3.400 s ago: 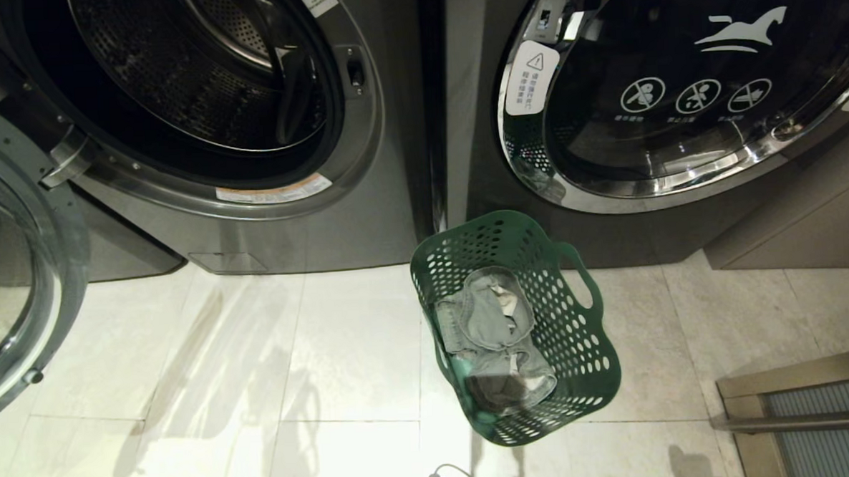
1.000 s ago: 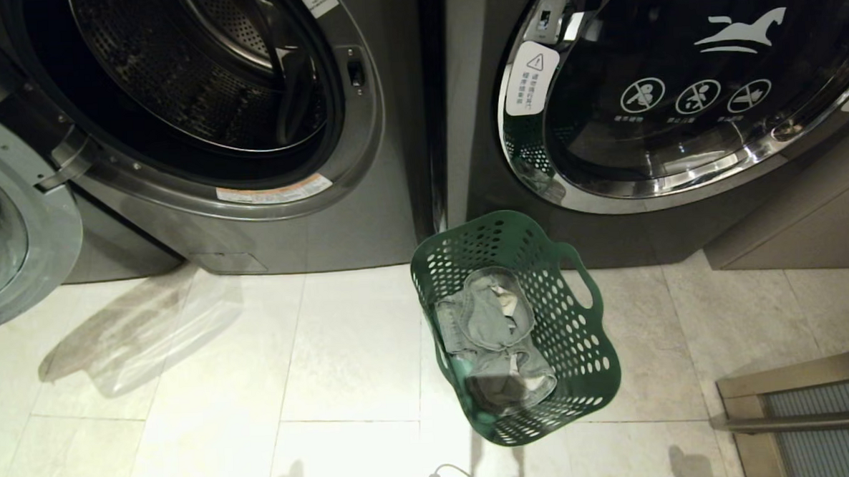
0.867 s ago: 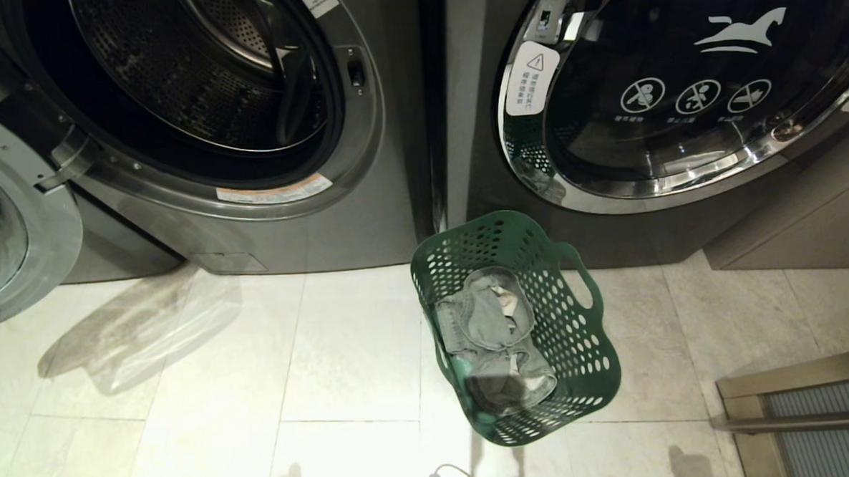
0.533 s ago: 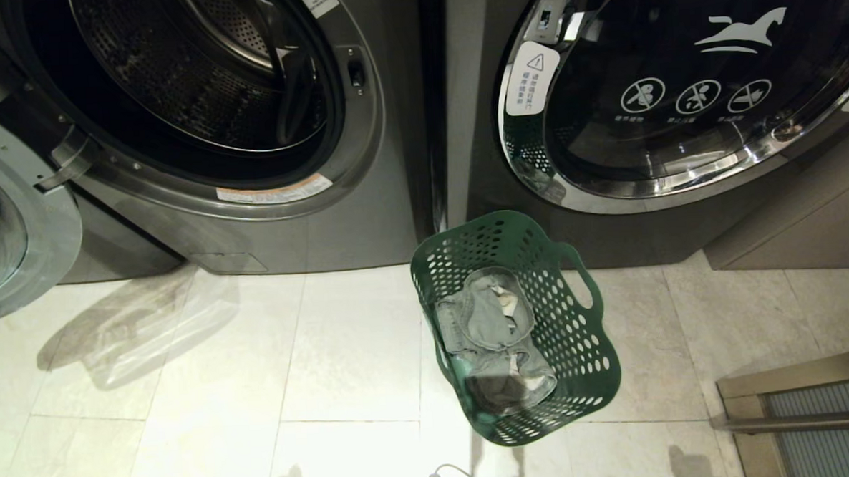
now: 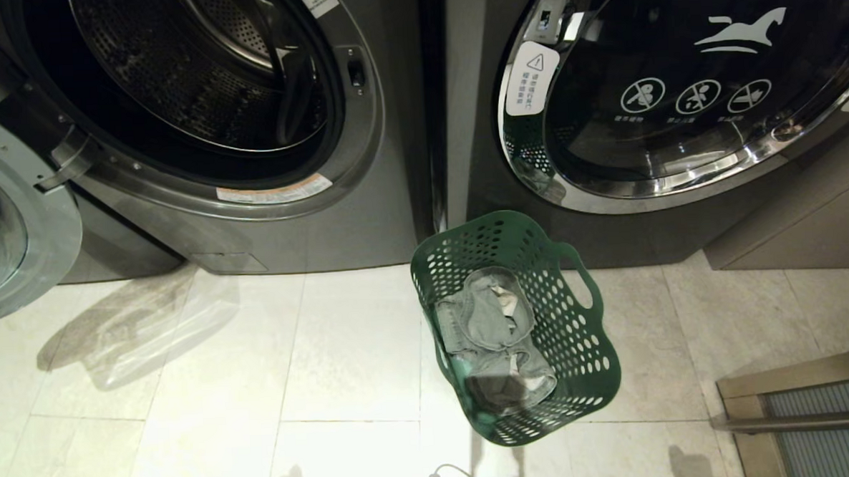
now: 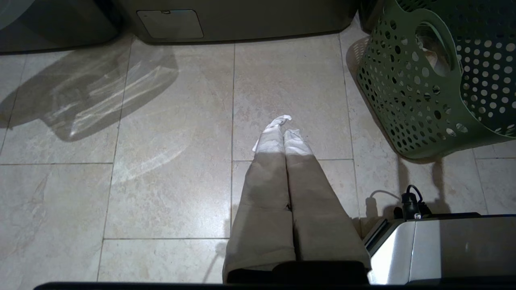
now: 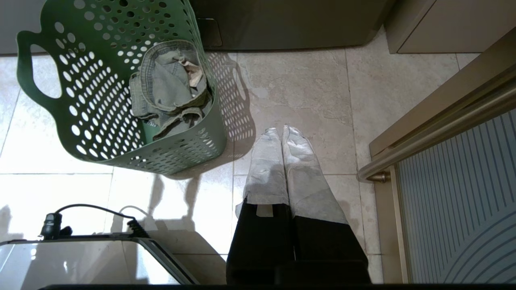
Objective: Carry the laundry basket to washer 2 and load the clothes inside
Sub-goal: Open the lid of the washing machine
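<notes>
**Operator:** Item one, hazards. What could go wrong from here?

**Cataloguer:** Entry: green perforated plastic laundry basket [image 5: 521, 320], standing on the pale floor tiles [image 5: 329, 357], just in front of the gap between the two dark grey front-loading washers. It leans in the head view, and a crumpled grey-green denim garment [image 5: 490, 336] lies low inside it. If you hook only one cut-out handle [image 5: 584, 278], I judge the basket would tip and the garment could slide out. Entry: left-hand washer, round glass door [image 5: 9, 235] swung open, steel drum [image 5: 188, 69] exposed. Right-hand washer door [image 5: 683, 84] is shut. No number shows on either, so you could carry to the wrong machine. The open door also stands where a left arm swing might clip it.

**Operator:** Item two, the fingers.

**Cataloguer:** Entry: left gripper [image 6: 284, 125], cloth-wrapped fingers pressed together, holding nothing, hanging above bare tile with the basket off to its side. Entry: right gripper [image 7: 282, 131], fingers likewise clenched on nothing, above tile just beside the basket wall, apart from it. You must spread them before any grasp.
</notes>
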Controlling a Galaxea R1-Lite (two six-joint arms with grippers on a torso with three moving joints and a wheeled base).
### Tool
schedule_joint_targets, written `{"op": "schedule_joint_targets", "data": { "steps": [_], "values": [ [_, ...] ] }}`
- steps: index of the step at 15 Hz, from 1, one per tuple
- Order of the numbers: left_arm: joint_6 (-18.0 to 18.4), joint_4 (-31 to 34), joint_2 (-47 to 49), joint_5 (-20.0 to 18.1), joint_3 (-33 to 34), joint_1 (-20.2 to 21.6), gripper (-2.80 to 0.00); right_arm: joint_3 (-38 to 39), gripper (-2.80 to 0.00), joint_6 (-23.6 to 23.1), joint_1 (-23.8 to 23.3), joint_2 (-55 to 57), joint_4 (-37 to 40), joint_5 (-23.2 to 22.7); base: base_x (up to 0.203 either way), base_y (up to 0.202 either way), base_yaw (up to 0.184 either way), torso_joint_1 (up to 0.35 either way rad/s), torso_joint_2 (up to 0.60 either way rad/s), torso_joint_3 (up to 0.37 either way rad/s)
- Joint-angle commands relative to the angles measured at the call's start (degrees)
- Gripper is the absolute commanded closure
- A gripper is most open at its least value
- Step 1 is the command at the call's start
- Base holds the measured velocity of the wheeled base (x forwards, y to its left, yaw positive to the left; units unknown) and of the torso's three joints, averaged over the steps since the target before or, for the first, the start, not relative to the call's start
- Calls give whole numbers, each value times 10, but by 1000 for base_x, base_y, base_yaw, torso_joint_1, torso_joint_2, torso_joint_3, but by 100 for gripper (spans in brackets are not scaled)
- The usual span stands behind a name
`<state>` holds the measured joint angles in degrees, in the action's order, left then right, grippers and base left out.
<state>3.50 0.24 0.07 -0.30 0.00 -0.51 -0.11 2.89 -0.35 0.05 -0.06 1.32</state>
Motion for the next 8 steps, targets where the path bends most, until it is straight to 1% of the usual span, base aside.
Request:
{"op": "schedule_joint_targets", "data": {
  "steps": [1, 5, 6, 8],
  "values": [
    [0, 0, 1, 0, 0, 0, 0, 0, 0, 0, 0, 0, 0, 0, 0, 0, 0, 0, 0, 0],
    [-1, -1, 1, -1, 0, 0, 0, 0, 0, 0, 0, 0, 0, 0, 0, 0, 0, 0, 0, 0],
    [-1, -1, 1, -1, 0, 1, 0, 0, 0, 0, 0, 0, 0, 0, 2, 104, 0, -3, 4, 5],
    [-1, -1, 1, -1, 0, 0, 0, 0, 0, 0, 0, 0, 0, 0, 0, 181, 0, 2, 1, 2]
  ]
}}
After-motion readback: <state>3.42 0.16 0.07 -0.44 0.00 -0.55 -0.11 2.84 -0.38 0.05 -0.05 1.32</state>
